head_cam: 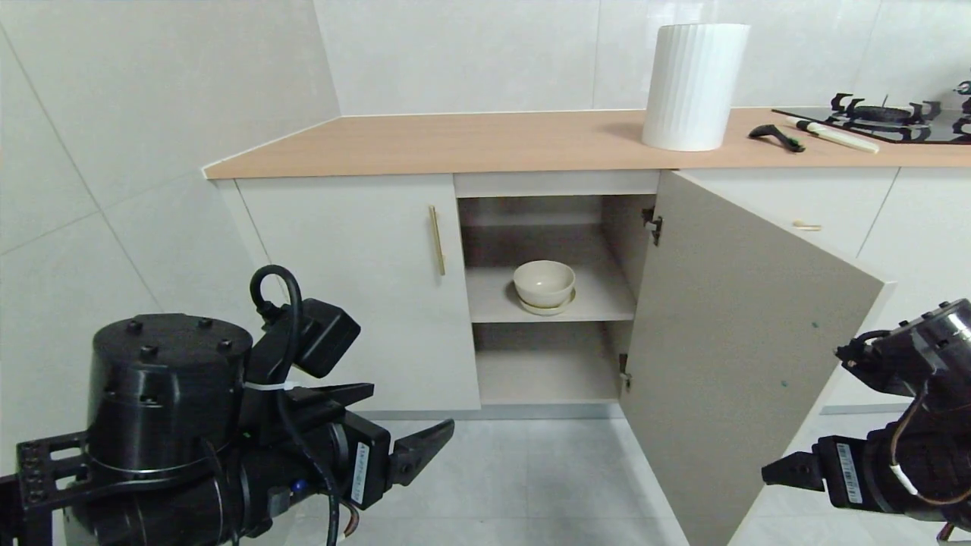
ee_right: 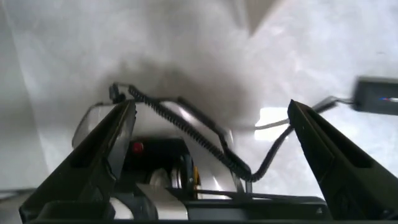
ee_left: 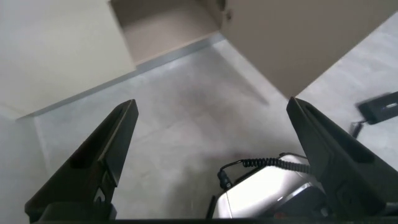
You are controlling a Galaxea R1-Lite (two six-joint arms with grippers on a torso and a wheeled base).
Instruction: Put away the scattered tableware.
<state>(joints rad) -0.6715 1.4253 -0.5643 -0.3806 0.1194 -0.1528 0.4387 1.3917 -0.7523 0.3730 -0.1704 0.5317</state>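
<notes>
Left gripper point(ee_left: 211, 106): released, fingers spread wide, nothing between them; low over the floor point(head_cam: 531, 470) before the closed cupboard door point(head_cam: 356, 288). Right gripper point(ee_right: 211, 106): also released and empty, low by the outer edge of the open door point(head_cam: 743, 341).
Worktop point(head_cam: 493, 140): wood-toned, running across the cupboards.
Canister point(head_cam: 694, 83): white, ribbed, upright on the worktop above the open compartment.
Stove point(head_cam: 884, 117): black, at the worktop's right end.
Bowl point(head_cam: 543, 282): cream, upright on a plate point(head_cam: 543, 309), both on the upper shelf point(head_cam: 599, 299) inside the open cupboard.
Peeler point(head_cam: 775, 136) and a pale long-handled utensil point(head_cam: 834, 136): lying on the worktop between canister and stove.
</notes>
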